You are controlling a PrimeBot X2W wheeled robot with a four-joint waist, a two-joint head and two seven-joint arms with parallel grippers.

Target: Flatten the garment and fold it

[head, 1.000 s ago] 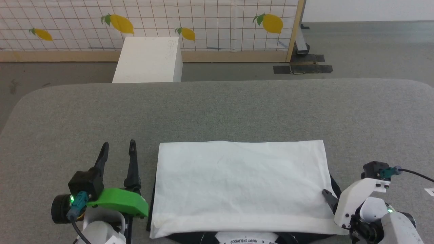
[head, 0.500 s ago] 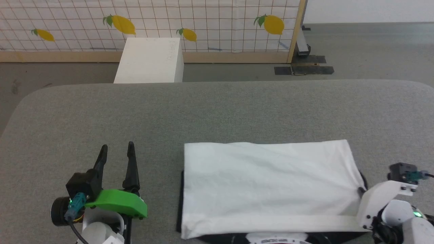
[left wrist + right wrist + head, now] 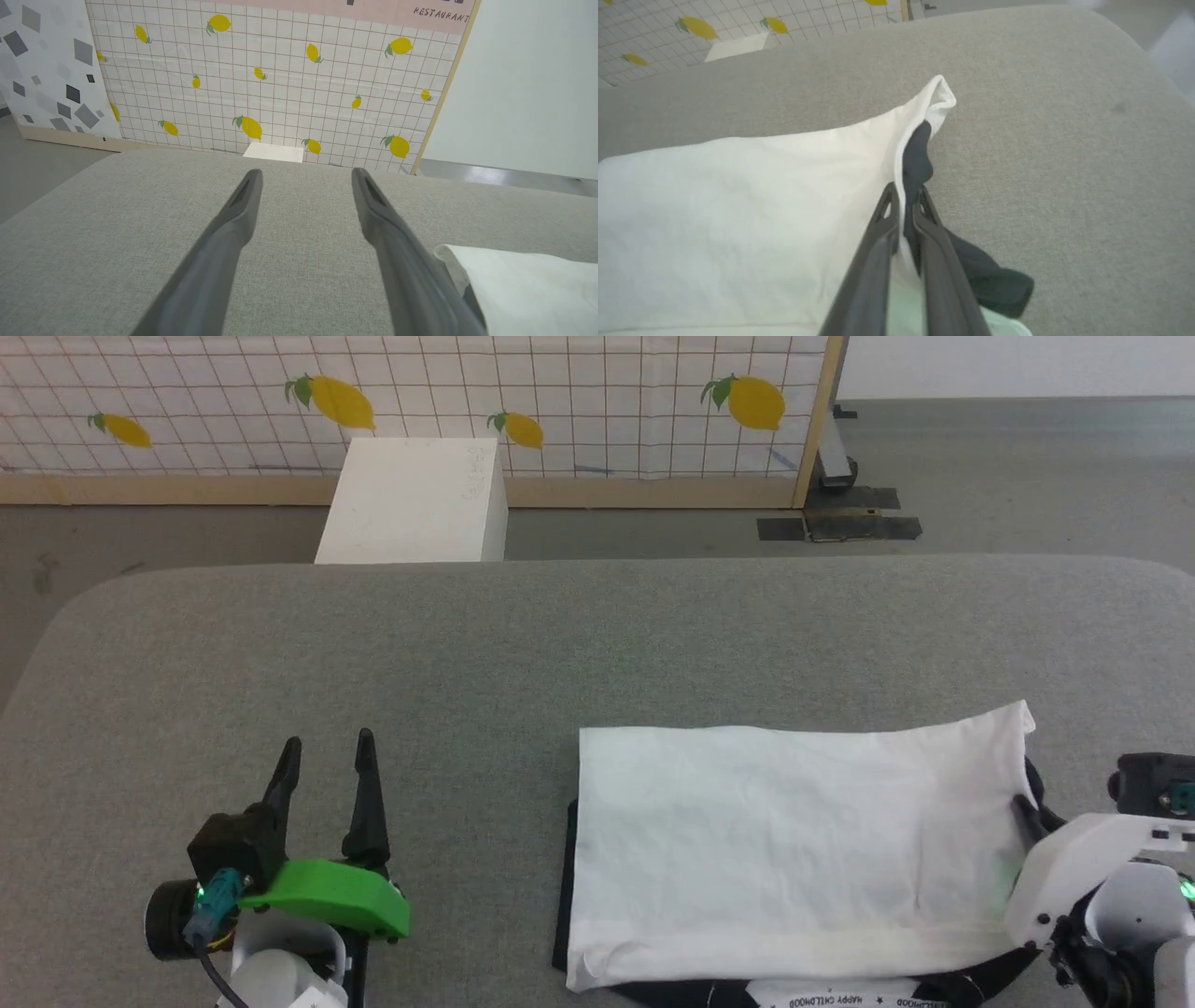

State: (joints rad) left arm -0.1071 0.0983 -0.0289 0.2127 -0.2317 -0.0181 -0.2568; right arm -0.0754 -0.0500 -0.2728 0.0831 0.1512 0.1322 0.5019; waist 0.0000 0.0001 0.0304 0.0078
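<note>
The garment lies folded into a white rectangle on the grey table, with black fabric showing under its near and right edges. My right gripper is shut on the garment's right edge, pinching white and black layers together; the far right corner is lifted. My left gripper is held open above the table to the left of the garment, nothing between its fingers. A white corner of the garment shows at the lower right of the left wrist view.
The grey padded table extends far beyond the garment. Behind it stand a white box on the floor and a tiled wall panel with lemons. A black base sits on the floor at the back right.
My right gripper has dragged the garment to the right across the table, and its far right corner has lifted. The left gripper has stayed in place, open.
</note>
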